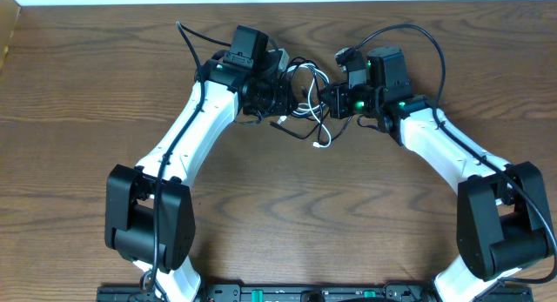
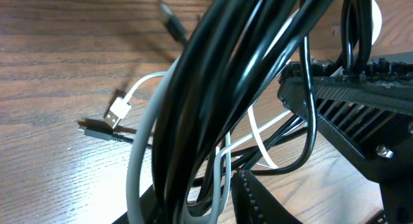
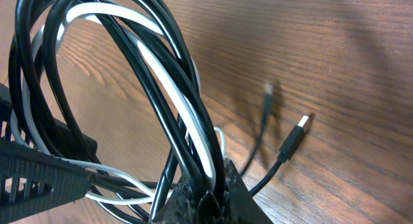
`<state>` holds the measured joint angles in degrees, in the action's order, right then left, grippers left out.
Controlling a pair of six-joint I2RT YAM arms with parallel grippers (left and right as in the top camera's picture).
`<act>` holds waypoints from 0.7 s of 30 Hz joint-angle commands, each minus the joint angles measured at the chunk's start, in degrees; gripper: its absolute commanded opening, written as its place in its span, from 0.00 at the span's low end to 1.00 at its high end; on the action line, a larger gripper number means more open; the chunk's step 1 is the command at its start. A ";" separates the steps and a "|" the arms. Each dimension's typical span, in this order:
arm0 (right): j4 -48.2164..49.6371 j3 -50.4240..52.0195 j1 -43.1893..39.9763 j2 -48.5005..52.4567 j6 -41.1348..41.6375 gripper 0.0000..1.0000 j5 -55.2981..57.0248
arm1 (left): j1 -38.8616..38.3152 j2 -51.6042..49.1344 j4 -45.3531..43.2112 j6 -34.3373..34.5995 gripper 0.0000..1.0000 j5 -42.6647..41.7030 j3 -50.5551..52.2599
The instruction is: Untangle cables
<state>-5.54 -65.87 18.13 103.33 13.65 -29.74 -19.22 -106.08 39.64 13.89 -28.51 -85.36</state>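
Observation:
The tangled cables [image 1: 305,100] hang as one bunch between my two grippers at the far middle of the table. My left gripper [image 1: 280,95] holds the bunch from the left, my right gripper [image 1: 329,102] from the right. In the left wrist view the black cable [image 2: 213,88] and white cable [image 2: 139,179] run in loops through my left gripper [image 2: 203,208]. A white plug [image 2: 118,112] lies on the wood. In the right wrist view my right gripper [image 3: 210,198] is shut tight on black cable [image 3: 151,69] and white cable [image 3: 171,95]. A black plug [image 3: 295,135] trails on the table.
The wooden table [image 1: 278,215] ends close behind the grippers. The thicker robot cables [image 1: 432,45] [image 1: 187,38] arc over the right arm and the left arm. The right gripper's finger [image 2: 348,91] fills the right of the left wrist view.

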 commanded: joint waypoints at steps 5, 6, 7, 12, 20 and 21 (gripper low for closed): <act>-0.07 -0.48 -0.13 -1.05 0.24 0.01 -0.63 | 0.11 1.70 0.20 6.29 0.27 -1.07 0.11; -0.07 -0.48 -0.13 -1.05 -0.37 0.01 -0.63 | 0.13 1.73 0.35 7.87 0.27 -1.07 0.11; -0.09 -0.48 -0.13 -1.05 -0.70 0.01 -0.63 | 0.13 1.77 0.42 8.90 0.30 -1.18 0.11; -0.52 -0.48 -0.13 -1.05 -0.90 0.01 -0.63 | 0.13 2.21 0.42 9.64 0.43 -6.03 0.11; -0.50 -0.48 -0.13 -1.05 -0.90 0.01 -0.63 | 0.11 2.38 1.38 12.81 0.33 -5.90 0.11; -0.50 -0.48 -0.13 -1.05 -0.90 0.01 -0.63 | 0.11 2.38 1.97 13.64 0.34 -5.29 0.11</act>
<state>-6.20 -65.87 18.02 103.33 13.37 -29.54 -19.16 -105.65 40.49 24.58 -32.86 -85.36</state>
